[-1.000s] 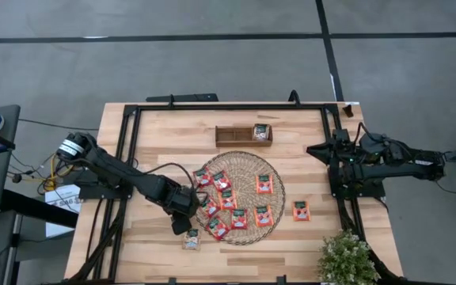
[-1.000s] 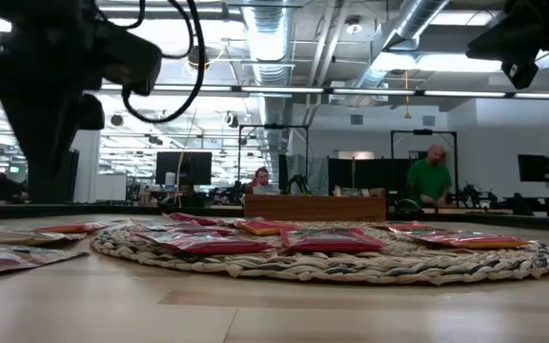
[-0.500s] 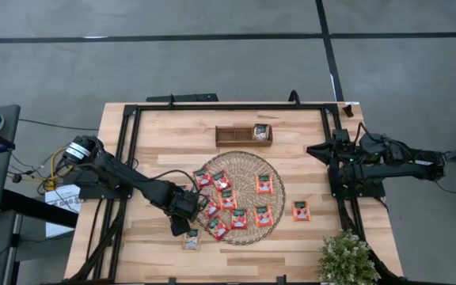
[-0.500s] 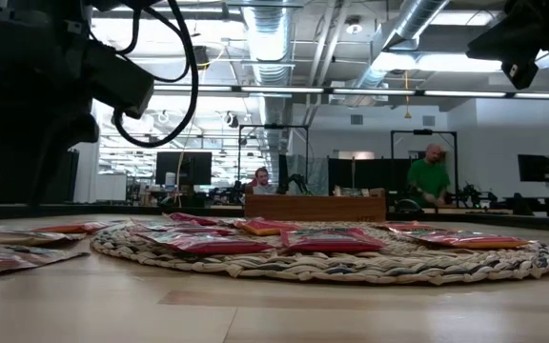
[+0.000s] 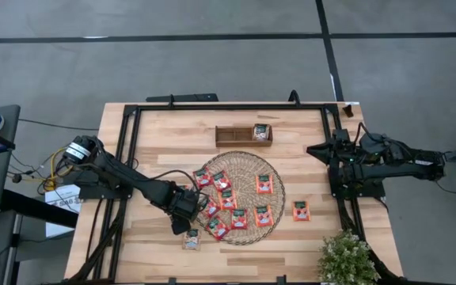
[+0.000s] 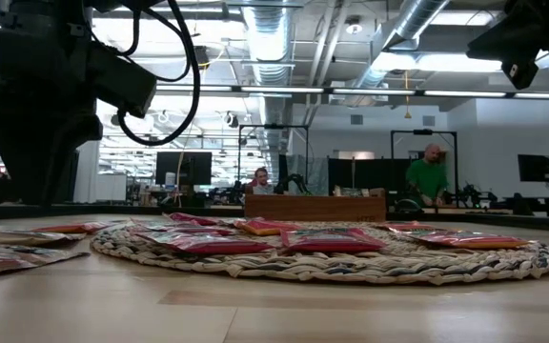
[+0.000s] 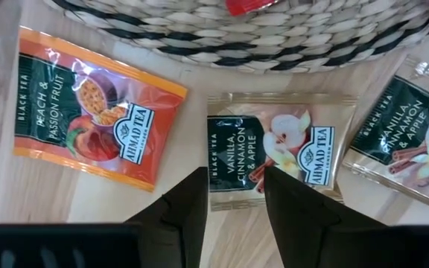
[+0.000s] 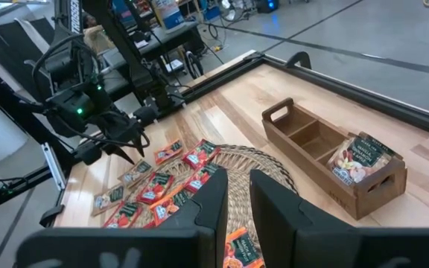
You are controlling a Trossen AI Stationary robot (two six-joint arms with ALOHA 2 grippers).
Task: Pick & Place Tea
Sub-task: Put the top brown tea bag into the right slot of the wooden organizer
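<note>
Left gripper (image 7: 233,195), fingers parted and holding nothing, poised over a pale vanilla tea sachet (image 7: 274,151) lying on the table (image 5: 161,134) just beside the woven mat (image 5: 244,170). Other sachets lie on the mat; one sits in the end compartment of the wooden tray (image 5: 232,136). Right gripper (image 8: 233,197) waits at the table's right edge, fingers narrowly parted, empty.

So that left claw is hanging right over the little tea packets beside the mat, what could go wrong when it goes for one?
The left gripper hangs open over a vanilla sachet. Risks as I judge them:
1. A second vanilla sachet and an orange peach sachet lie close on either side, so a finger might nudge one.
2. The sachet lies flat on the table, so the fingers may slide over it.
3. The woven mat sits just beyond; its edge could catch a finger.
</note>
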